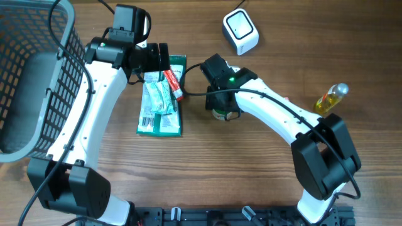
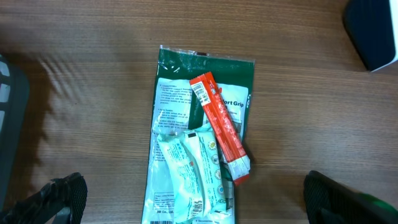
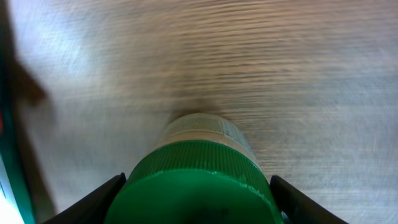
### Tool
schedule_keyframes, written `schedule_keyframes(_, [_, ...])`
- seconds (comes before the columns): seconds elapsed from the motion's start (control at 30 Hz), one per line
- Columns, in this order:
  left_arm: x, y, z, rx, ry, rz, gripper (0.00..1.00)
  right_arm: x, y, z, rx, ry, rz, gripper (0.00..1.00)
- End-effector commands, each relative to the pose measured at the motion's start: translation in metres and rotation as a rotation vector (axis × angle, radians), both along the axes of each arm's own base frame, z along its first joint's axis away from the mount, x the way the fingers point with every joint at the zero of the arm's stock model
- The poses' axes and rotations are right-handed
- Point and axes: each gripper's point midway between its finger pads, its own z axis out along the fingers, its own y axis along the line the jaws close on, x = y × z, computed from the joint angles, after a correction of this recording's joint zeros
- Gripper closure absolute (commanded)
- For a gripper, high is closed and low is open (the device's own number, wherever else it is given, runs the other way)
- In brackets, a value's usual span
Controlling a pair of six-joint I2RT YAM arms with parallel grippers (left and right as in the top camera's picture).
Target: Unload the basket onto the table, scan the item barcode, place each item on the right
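- Right gripper (image 3: 196,194): partly open, straddles the green cap of the jar (image 3: 199,130) from above, fingers (image 3: 102,199) hard by its sides; cannot tell whether gripped yet.
- Left gripper (image 2: 199,202): wide open, empty, hovers over the packets (image 2: 174,106).
- Jar: seems upright on the table (image 1: 207,169), just beside the packets, well apart from the scanner (image 1: 240,31).
- Risk: may slip off the smooth round cap if squeezed off-centre, tipping the jar; may also mask the barcode behind the fingers.

One basket (image 1: 70,39), one scanner (image 1: 240,31), one bottle (image 1: 331,99), one jar (image 3: 196,180), packets (image 2: 205,70) (at least three)
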Motion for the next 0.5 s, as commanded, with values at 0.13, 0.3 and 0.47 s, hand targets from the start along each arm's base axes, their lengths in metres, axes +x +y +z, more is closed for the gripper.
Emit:
schedule_keyframes(0.13, [0.002, 0.003, -0.002, 0.004, 0.002, 0.017, 0.0, -0.042, 0.009, -0.006, -0.022, 0.13, 0.671, 0.21])
schedule_keyframes(0.3, [0.002, 0.003, -0.002, 0.004, 0.002, 0.016, 0.0, -0.026, -0.007, -0.003, -0.149, 0.081, 0.681, 0.01])
schedule_keyframes(0.47, [0.002, 0.003, -0.002, 0.004, 0.002, 0.016, 0.0, 0.004, 0.009, 0.048, -0.042, -0.006, 0.283, 0.01])
